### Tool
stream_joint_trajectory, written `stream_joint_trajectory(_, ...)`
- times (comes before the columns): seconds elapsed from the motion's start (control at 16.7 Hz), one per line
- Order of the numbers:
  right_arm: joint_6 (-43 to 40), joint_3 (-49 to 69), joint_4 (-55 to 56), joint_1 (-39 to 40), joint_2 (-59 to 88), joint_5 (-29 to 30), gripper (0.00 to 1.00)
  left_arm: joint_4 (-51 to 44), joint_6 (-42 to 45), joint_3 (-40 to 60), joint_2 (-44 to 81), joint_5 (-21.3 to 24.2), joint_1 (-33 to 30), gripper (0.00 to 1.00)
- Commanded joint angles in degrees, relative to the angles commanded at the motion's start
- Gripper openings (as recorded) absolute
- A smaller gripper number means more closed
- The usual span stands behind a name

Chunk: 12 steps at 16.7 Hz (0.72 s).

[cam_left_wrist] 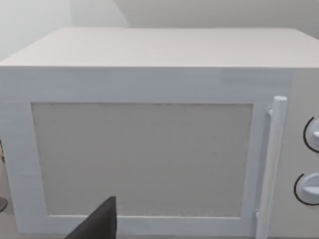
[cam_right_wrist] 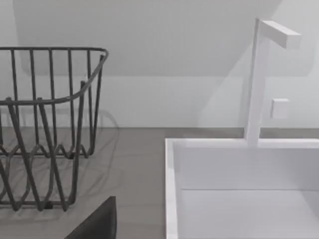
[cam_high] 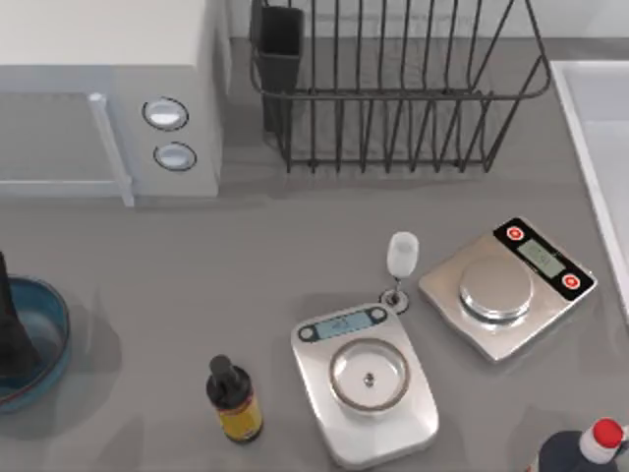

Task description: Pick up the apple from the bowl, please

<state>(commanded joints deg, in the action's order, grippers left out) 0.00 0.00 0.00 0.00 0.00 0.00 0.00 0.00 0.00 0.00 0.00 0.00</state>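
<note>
While the left arm hangs over it, the blue bowl [cam_high: 44, 334] sits at the table's [cam_high: 246, 265] left edge.
No apple can be made out; the dark arm covers the bowl's inner part. Whether the left end effector [cam_left_wrist: 97, 224] is open or closed cannot be told. A microwave [cam_left_wrist: 149, 124] stands facing its wrist.

I find no legible text: the displays of both scales [cam_high: 366, 379] [cam_high: 508, 286] and the dropper bottle's label [cam_high: 235, 400] cannot be read.
</note>
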Motion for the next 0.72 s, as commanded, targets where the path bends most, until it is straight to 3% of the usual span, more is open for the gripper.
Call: stream_joint_trajectory(0.72,0.00,0.00,0.00,0.00,0.00,0.00,1.00,-0.57,0.05,0.63,0.66,0.00,0.04,1.00)
